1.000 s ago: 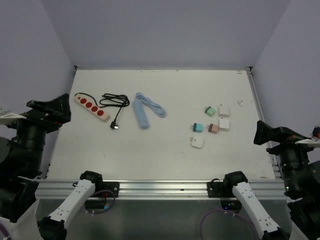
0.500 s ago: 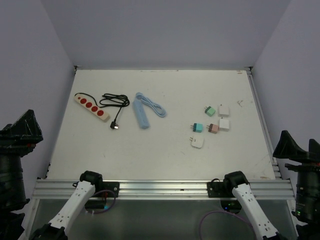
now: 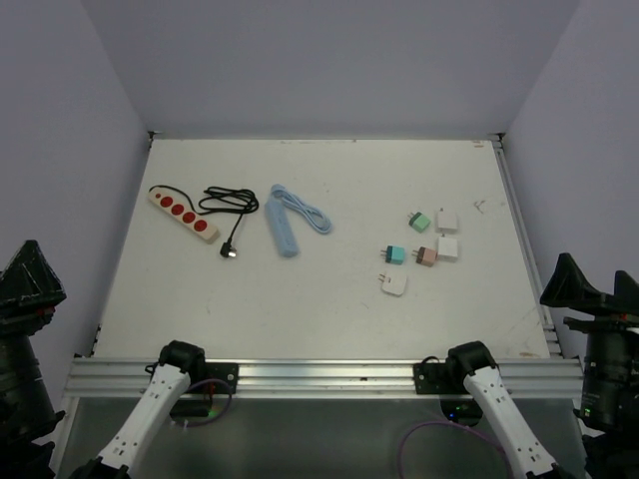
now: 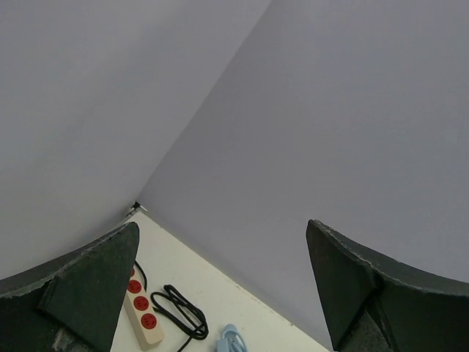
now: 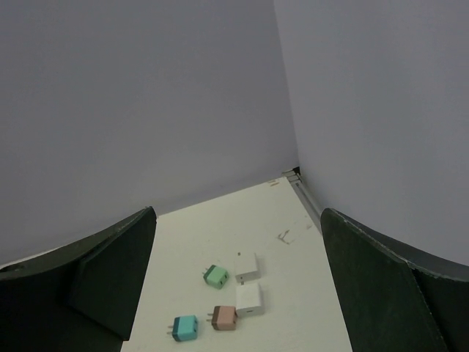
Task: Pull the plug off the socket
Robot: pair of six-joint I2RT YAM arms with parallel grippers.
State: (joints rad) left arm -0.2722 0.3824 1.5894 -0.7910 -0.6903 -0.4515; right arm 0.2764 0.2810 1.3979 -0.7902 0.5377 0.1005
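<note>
A beige power strip (image 3: pixel 184 214) with red sockets lies at the table's far left, also in the left wrist view (image 4: pixel 143 323). A black cable (image 3: pixel 228 205) coils beside it, its plug end loose on the table. On the right, a brown plug (image 3: pixel 426 256) sits pressed against a white cube (image 3: pixel 448 248); in the right wrist view the brown plug (image 5: pixel 224 317) touches the white cube (image 5: pixel 249 299). My left gripper (image 4: pixel 221 227) is open and empty, high by the near left corner (image 3: pixel 30 277). My right gripper (image 5: pixel 238 213) is open and empty by the near right corner (image 3: pixel 589 284).
A light blue power strip (image 3: pixel 283 226) with its cord lies right of the black cable. Loose adapters lie around the brown plug: green (image 3: pixel 418 220), white (image 3: pixel 446 219), teal (image 3: pixel 393 255) and white (image 3: pixel 394 286). Purple walls enclose the table; a metal rail (image 3: pixel 319 374) runs along the near edge.
Both arms have moved outward toward the near corners, away from the table sides. Nothing on the table has moved.
</note>
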